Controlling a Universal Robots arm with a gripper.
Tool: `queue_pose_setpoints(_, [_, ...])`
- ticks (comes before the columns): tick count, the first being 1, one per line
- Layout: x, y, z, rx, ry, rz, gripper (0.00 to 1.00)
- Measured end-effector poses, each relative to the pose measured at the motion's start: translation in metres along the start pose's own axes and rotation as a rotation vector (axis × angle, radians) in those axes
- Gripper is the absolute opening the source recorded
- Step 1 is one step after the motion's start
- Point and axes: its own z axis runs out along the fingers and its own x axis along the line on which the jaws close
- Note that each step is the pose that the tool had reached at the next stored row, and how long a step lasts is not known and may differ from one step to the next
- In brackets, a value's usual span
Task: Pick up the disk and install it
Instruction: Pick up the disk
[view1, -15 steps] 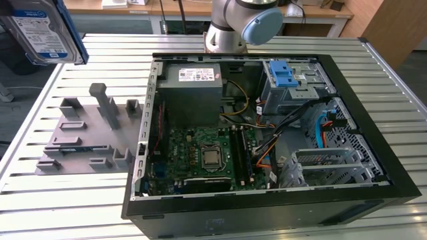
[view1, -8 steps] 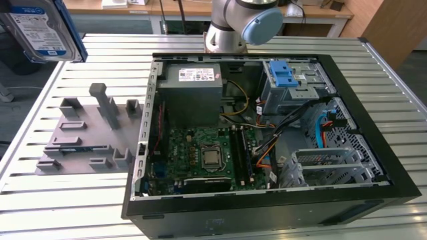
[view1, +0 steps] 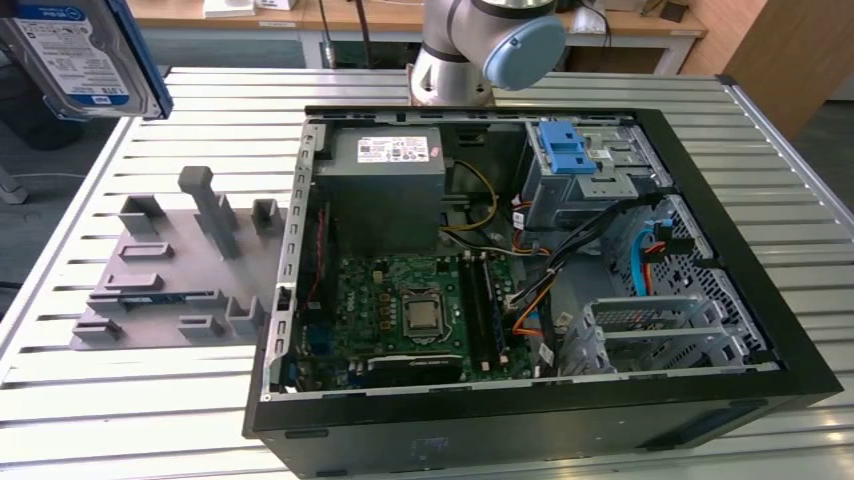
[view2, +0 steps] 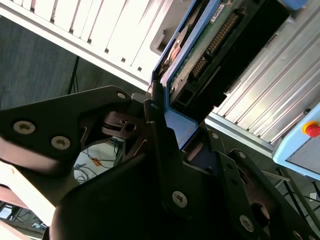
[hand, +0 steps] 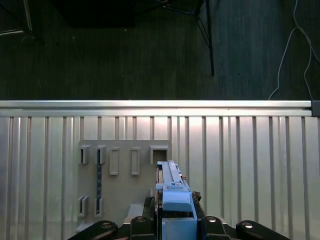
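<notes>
Silver with blue side rails, the disk (view1: 80, 55) hangs high at the exterior view's left, lifted clear of the slatted metal surface (view1: 134, 400). In the first wrist view the hand (hand: 172, 202) is clamped on the disk, which is seen edge-on. In the second wrist view the black fingers (view2: 155, 115) press on its blue rails and its circuit-board face shows. A grey fixture plate (view1: 174, 270) with upright slots lies on the surface. Further right lies the open black computer case (view1: 694, 400), well apart from the disk. Inside it sit a grey power supply (view1: 387, 165), a green motherboard (view1: 414, 310) and, rightmost, a blue-latched drive bay (view1: 581, 160). The arm's base (view1: 467, 50) stands behind the case
</notes>
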Motion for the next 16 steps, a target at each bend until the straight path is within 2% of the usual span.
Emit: queue_pose_setpoints(16, [-0.0005, 0.0005, -0.0122, 0.0, 0.0, 0.0, 0.37])
